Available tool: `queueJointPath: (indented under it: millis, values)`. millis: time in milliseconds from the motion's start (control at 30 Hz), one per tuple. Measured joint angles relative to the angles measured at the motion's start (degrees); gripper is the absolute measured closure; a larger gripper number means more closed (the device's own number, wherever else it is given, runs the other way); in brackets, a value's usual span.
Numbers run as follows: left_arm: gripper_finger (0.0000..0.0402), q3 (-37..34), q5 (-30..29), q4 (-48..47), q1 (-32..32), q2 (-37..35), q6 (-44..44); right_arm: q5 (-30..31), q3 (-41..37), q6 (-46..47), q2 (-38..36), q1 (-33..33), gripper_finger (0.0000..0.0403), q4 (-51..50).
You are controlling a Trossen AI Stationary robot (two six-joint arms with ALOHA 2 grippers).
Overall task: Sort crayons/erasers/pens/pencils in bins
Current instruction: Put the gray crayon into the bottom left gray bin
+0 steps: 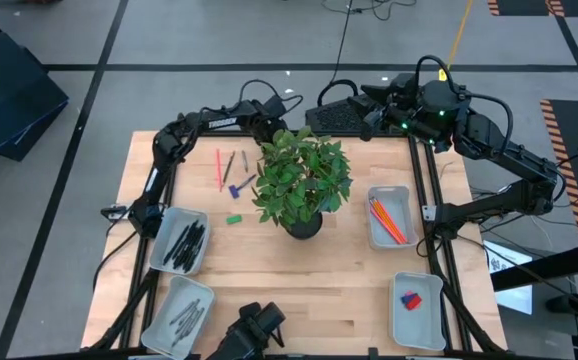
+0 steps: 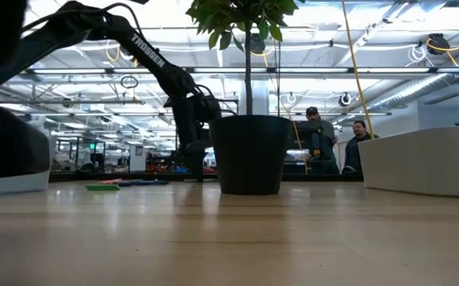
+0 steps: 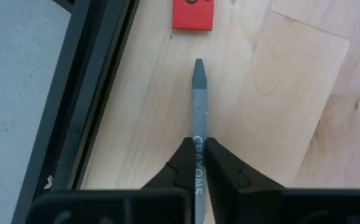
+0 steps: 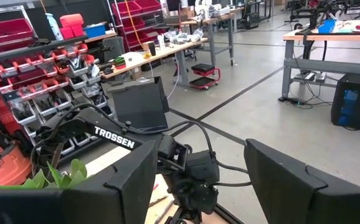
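Note:
A grey crayon (image 3: 198, 93) printed "CRAYONS" runs out from between the fingers of my left gripper (image 3: 198, 163), which is shut on it at the table's far side, beside the plant (image 1: 304, 180). A red block (image 3: 192, 15) lies just past the crayon's tip. A red pencil (image 1: 219, 168), a dark stick (image 1: 228, 167), a purple-blue eraser (image 1: 237, 188) and a green eraser (image 1: 233, 218) lie flat on the wood. My right gripper (image 4: 198, 180) hangs open, high over the far right corner. My left gripper pinches the grey crayon's lettered wrapper (image 3: 198, 146) between its two fingers, which come from above and close across its width. The pointed end (image 3: 198, 65) sticks out past the fingertips; the other end is hidden by the fingers. Whether it is off the wood I cannot tell.
The potted plant's dark pot (image 1: 302, 225) stands mid-table. Two bins sit at the left, one with pens (image 1: 179, 240), one with grey sticks (image 1: 179, 310). At the right, one bin holds pencils (image 1: 389, 215), one erasers (image 1: 416, 298). A black frame rail (image 3: 86, 93) borders the far edge.

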Motion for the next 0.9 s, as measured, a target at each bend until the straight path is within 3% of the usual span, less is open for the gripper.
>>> queueJointPath:
  millis: [267, 433, 700, 900]
  values:
    - [0.0366, 0.30, -1.73, -0.89, -0.94, -0.19, -2.85, -0.02, 0.00, -0.02, 0.00, 0.02, 0.0170, -0.01]
    - [0.0382, 1.27, -2.60, -2.00, -2.44, -1.89, -5.71, -0.25, 0.00, 0.00, 0.00, 0.00, 0.0170, -0.05]
    - [0.0377, 2.43, -2.61, -11.94, -5.76, -7.36, -11.63, -9.40, 0.00, 0.06, 0.00, 0.04, 0.0170, -1.34]
    - [0.0389, 2.48, -2.90, -24.01, -10.29, -14.13, -24.86, -13.98, 0.00, 0.04, -0.14, 0.04, 0.0170, -3.70]
